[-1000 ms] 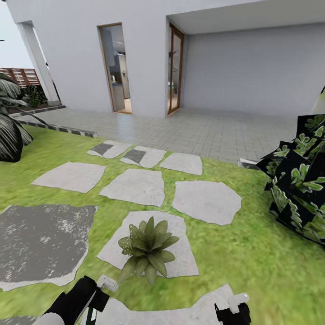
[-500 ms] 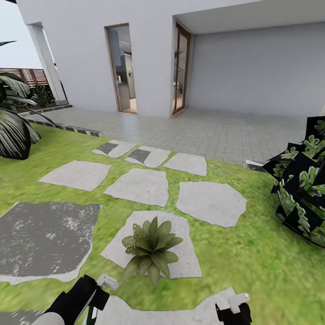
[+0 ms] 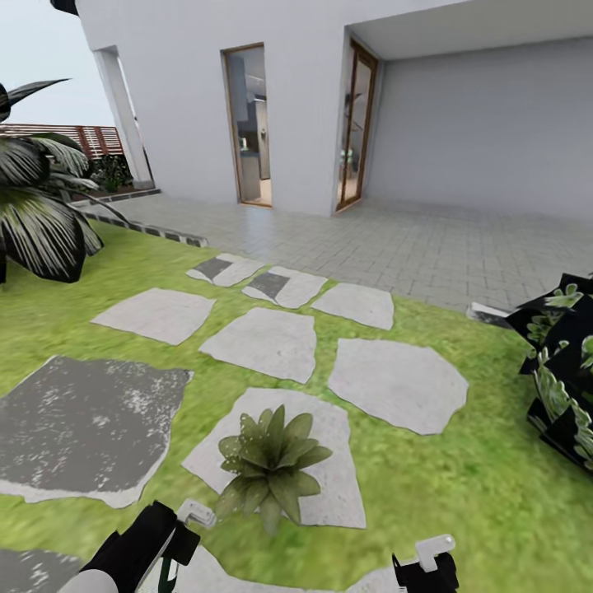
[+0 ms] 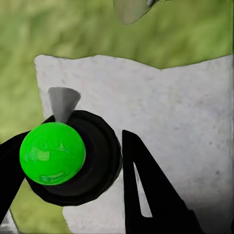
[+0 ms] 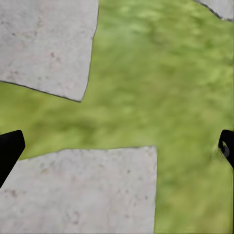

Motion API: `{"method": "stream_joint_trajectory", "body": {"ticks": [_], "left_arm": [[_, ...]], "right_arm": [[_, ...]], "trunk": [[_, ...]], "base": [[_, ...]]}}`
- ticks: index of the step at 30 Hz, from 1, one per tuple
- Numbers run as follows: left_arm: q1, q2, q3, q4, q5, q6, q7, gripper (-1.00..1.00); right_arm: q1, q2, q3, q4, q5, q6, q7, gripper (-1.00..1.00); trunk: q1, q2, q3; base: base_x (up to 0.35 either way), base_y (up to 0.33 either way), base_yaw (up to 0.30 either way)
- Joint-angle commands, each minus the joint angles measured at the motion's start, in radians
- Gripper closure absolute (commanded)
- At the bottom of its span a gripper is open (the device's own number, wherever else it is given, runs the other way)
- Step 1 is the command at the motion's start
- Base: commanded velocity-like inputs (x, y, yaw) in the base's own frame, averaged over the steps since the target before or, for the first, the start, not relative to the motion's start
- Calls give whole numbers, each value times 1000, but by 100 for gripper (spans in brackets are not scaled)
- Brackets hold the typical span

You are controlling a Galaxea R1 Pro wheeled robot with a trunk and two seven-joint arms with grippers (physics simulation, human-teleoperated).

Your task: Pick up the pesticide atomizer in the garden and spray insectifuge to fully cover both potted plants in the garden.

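One potted plant (image 3: 272, 457), a low rosette of pointed green leaves, stands on a pale stepping stone (image 3: 333, 482) just ahead of me; the leaves hide its pot. In the left wrist view, the pesticide atomizer (image 4: 52, 152) shows as a bright green ball on a round black body with a grey nozzle. My left gripper (image 4: 73, 156) is shut on it over a pale stone. In the head view that gripper (image 3: 169, 560) sits at the lower left, short of the plant. My right gripper (image 5: 117, 148) is open and holds nothing above grass and stone; it also shows low right (image 3: 424, 568).
Several grey and pale stepping stones (image 3: 263, 342) cross the lawn toward a paved patio (image 3: 395, 239) and a white house with two doors. A big dark striped plant (image 3: 41, 222) stands left. A dark leafy shrub (image 3: 568, 371) is at the right and a wooden fence (image 3: 82, 140) far left.
The whole head view has swung to the left, so the house, stones and right shrub slid right and more of the striped plant shows. The arms keep the same pose.
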Motion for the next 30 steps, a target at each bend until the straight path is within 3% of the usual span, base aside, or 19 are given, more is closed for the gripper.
{"method": "stream_joint_trajectory", "body": {"ticks": [1, 24, 30], "left_arm": [[-1, 1, -4, -2, -11, 4, -7, 100], [-1, -1, -3, -3, -7, 4, -7, 100], [-1, -1, -2, -3, -6, 4, -7, 100]], "right_arm": [[0, 0, 8, 0, 0, -1, -7, -100], [0, 1, 8, 0, 0, -1, -7, -100], [0, 1, 8, 0, 0, -1, -7, -100]], "trunk": [[0, 0, -1], [0, 0, -1], [0, 0, -1]], "base": [[43, -268, 275], [2, -271, 263], [0, -272, 55]]}}
